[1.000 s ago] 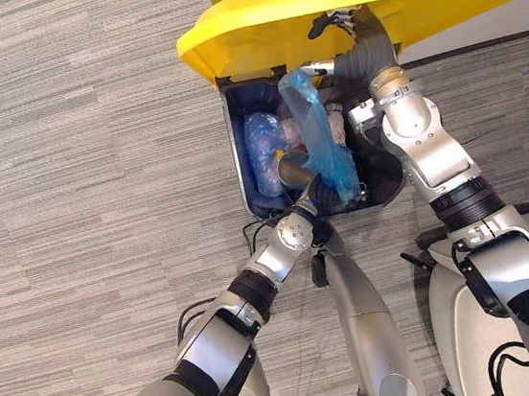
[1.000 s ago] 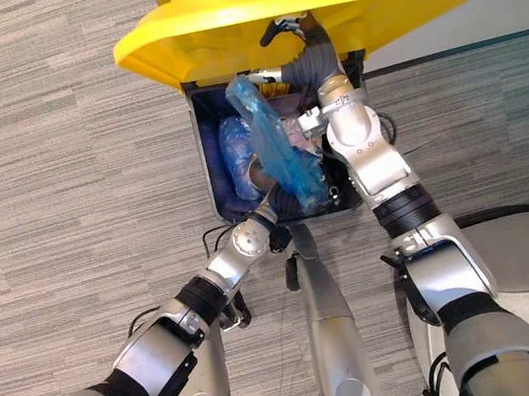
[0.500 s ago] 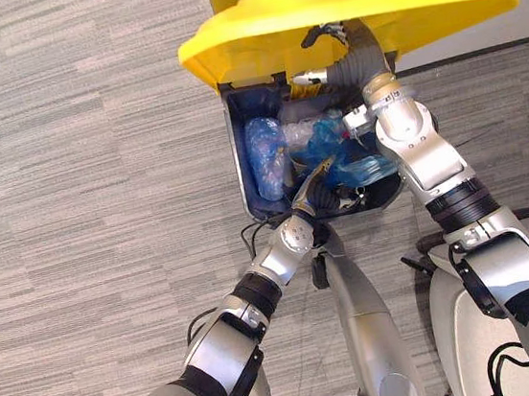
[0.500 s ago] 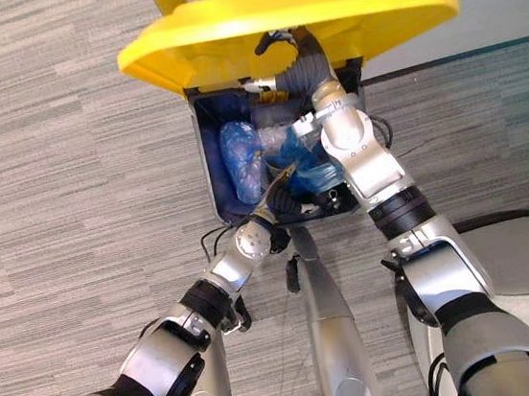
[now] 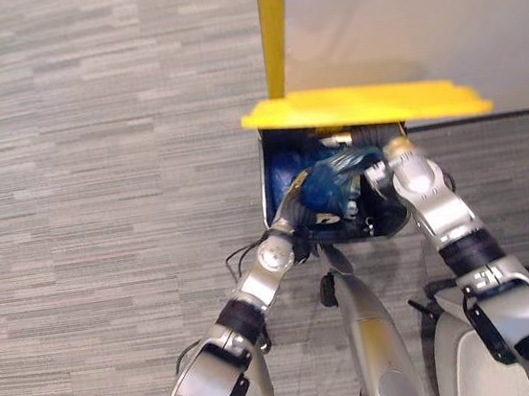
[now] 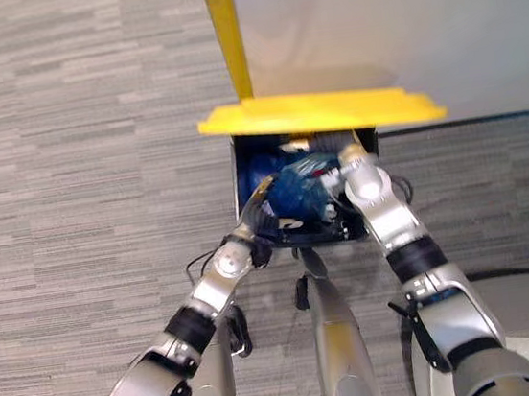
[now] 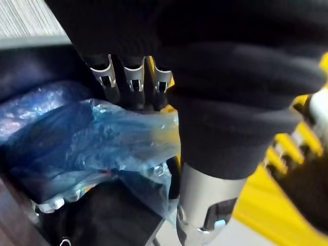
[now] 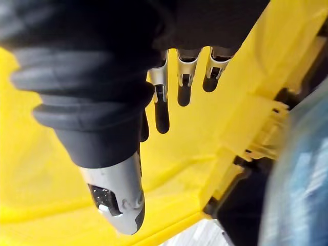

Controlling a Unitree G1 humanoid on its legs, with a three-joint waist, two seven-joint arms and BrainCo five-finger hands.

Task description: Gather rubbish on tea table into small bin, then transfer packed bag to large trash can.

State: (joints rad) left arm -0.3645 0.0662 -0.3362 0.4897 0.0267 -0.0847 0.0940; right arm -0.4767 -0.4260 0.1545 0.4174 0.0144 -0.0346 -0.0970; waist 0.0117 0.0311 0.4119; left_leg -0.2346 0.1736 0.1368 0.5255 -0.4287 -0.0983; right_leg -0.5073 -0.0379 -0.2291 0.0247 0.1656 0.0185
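we're binning the blue bag point(image 5: 332, 182) in the large trash can point(image 6: 239, 177): left hand point(image 7: 126, 79) fingers seemingly straight on it, right hand point(image 8: 184, 82) fingers straight under the lid point(image 5: 360, 107); next, withdraw both

Yellow lid point(image 5: 365, 105) low over can point(image 5: 266, 183), bag point(image 5: 326, 186) inside.

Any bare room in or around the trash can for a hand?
Inside the trash can is crowded: blue bag, left hand on it, right hand up under the yellow lid. Free: carpet left of the can's left wall.
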